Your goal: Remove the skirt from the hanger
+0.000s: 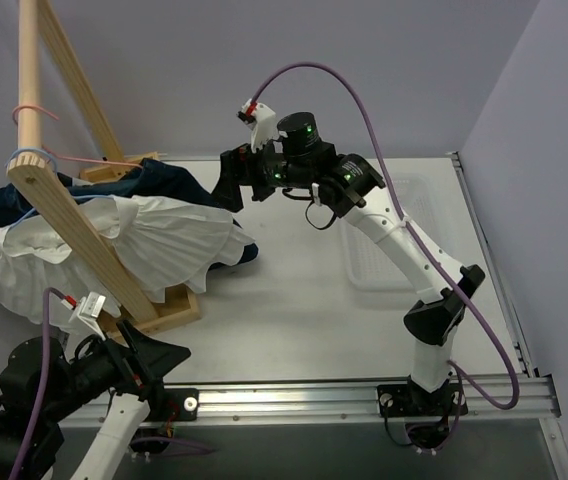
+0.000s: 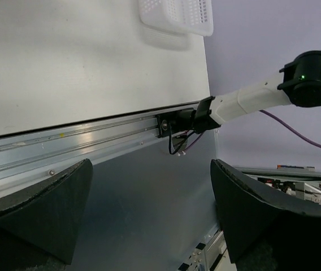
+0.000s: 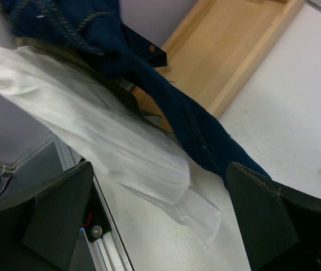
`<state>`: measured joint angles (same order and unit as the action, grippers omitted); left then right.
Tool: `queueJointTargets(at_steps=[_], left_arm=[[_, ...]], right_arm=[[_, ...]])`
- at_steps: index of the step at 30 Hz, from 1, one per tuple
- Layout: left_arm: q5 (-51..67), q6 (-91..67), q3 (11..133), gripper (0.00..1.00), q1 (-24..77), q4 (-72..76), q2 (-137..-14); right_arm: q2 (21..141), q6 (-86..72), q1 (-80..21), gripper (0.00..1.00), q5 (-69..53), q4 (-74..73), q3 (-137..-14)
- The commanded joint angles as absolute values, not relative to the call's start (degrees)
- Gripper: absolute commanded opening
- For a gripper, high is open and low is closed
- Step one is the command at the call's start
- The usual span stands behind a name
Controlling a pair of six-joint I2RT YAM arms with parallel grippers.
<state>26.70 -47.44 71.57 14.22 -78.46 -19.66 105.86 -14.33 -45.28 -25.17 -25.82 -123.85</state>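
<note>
Two arms are in view, each with one hand, and I count one skirt, one dark navy garment, two wire hangers, one wooden rack and one white basket.

The skirt [image 1: 154, 240] hangs at the left of the counter [image 1: 304, 320]. It passes behind the rack's [image 1: 94, 240] slanted beam, with its ruffled hem flaring right toward the middle. The light-blue hanger [image 1: 29, 160] is hooked round the rack's rod. Its wire drops into the top of the skirt, which has not been taken off it. The pink hanger [image 1: 30, 110] is hooked farther along the same rod. The navy garment [image 1: 179, 185] sits behind and under the skirt, on the far side. The basket [image 1: 394, 240] lies on the right of the counter, well apart from the clothes.

The right hand [image 1: 232, 182] is at the far middle, just beside the right edge of the navy garment. Its fingers are spread wide and grip nothing. From its wrist camera, navy cloth and white hem lie beyond the gap, but I cannot tell whether it touches the fabric.

The left hand [image 1: 139, 355] is low at the near left, by the rack's foot and over the near rail. Its fingers are also spread wide, with nothing between them and well apart from the skirt.
</note>
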Motion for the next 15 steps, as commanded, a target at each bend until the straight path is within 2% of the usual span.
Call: queueJointTargets(at_steps=[1, 7, 15], left_arm=[[28.1, -48.2, 72.8, 0.94, 15.8, -82.5, -17.8], [31.7, -51.1, 67.0, 0.94, 19.5, -77.1, -14.7], [28.7, -47.6, 72.7, 0.97, 19.6, -82.3, -15.0]], right_arm=[[106.4, -10.9, -47.0, 1.00, -32.9, -18.2, -126.2], [110.0, -9.9, -48.9, 0.95, -40.6, -16.5, -129.0], [113.5, -9.1, -49.7, 0.92, -40.6, -13.6, -129.9]])
